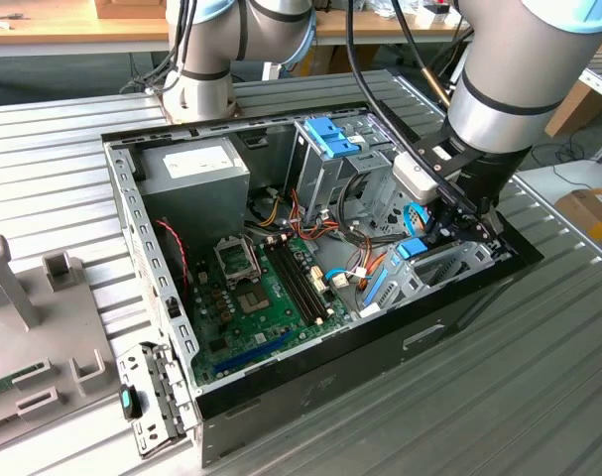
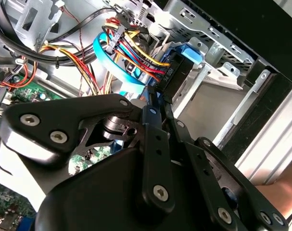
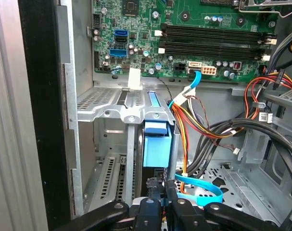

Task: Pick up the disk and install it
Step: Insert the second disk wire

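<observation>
First wrist view: gripper (image 3: 158, 202) at lower centre, fingers pinching the disk (image 3: 156, 144), its long axis running straight up-frame into the drive bay (image 3: 107, 108).

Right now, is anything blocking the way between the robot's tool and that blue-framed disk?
Nothing visible does. The tool sits right at the disk, which stands in the silver drive bay. The coloured wires and blue cable run beside it.
</observation>
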`<control>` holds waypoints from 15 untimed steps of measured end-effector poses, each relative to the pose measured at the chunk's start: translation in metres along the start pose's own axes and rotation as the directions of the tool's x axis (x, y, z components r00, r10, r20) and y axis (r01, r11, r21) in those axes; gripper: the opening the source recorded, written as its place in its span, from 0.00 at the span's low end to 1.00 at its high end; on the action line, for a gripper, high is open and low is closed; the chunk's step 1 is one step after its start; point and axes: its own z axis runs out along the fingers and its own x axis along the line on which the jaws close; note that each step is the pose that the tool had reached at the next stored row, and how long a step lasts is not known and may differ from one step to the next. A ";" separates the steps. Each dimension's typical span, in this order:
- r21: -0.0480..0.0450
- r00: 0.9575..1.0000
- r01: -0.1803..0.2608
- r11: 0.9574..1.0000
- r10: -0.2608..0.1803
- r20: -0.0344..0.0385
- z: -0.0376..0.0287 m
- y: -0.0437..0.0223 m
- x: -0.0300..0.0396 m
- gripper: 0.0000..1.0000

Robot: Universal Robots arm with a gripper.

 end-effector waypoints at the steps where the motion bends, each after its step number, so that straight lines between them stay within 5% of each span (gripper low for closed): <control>1: 0.000 1.000 0.000 1.000 0.000 0.000 0.0000 0.0000 0.0000 0.16; 13: 0.000 1.000 0.000 1.000 0.000 0.000 0.0009 0.0003 0.0000 0.16; 15: 0.000 1.000 0.000 1.000 0.000 0.000 0.0012 0.0004 0.0001 0.23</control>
